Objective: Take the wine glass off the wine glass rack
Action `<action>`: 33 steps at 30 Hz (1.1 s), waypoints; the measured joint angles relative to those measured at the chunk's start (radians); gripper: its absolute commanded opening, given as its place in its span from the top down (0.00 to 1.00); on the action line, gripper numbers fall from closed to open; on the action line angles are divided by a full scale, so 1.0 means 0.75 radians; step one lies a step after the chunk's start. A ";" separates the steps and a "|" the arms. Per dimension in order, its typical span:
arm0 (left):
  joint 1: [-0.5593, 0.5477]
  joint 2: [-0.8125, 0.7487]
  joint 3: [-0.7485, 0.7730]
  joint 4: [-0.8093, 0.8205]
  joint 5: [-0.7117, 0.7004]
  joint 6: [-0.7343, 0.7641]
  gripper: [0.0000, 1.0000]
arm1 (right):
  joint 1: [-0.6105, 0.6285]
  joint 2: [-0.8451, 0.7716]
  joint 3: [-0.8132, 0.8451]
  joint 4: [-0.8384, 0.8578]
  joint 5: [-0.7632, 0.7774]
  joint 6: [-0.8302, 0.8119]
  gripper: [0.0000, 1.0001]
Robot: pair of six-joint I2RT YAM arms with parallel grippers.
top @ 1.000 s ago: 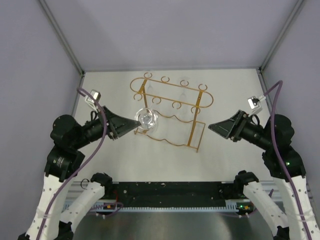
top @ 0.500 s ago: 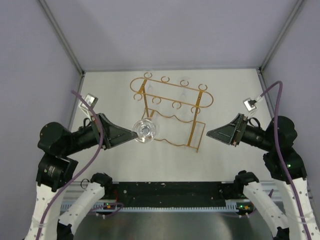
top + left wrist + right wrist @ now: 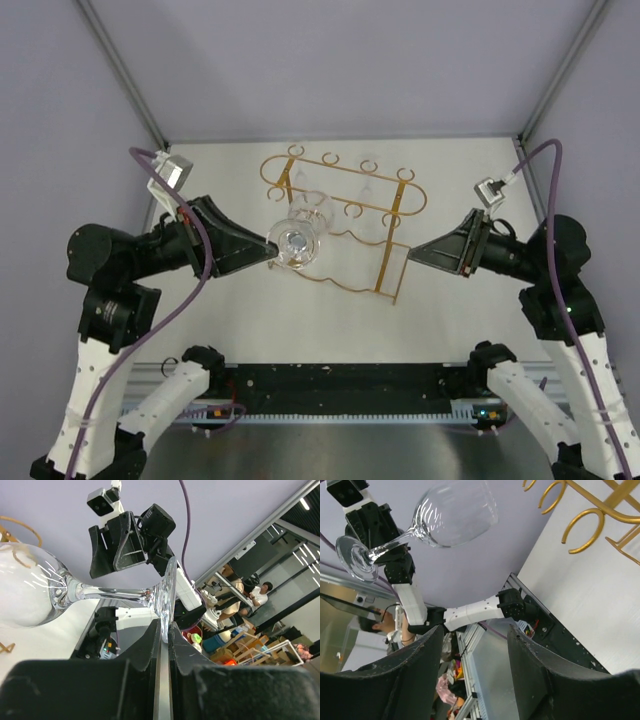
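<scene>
The clear wine glass (image 3: 298,240) is in the air by the left post of the gold wire wine glass rack (image 3: 385,205), lying almost on its side. My left gripper (image 3: 272,246) is shut on the rim of its flat foot (image 3: 167,597); the stem and bowl (image 3: 27,592) reach away to the left in the left wrist view. From the right wrist the glass (image 3: 456,511) hangs apart from the rack's curled loops (image 3: 580,525). My right gripper (image 3: 418,254) stands open and empty to the right of the rack, its jaws (image 3: 475,630) wide apart.
A faint clear shape, seemingly another glass (image 3: 368,170), hangs at the rack's back rail. The rack's wavy base (image 3: 350,275) lies between the two grippers. Grey walls close in the table (image 3: 470,180) on three sides.
The left arm has lifted and turned with the glass, which dipped toward the front and came back up by the rack. The right gripper has edged left toward the rack, still open.
</scene>
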 measured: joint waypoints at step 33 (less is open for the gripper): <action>-0.001 0.125 -0.101 0.679 0.220 0.425 1.00 | 0.653 0.427 0.252 0.513 0.399 0.239 0.41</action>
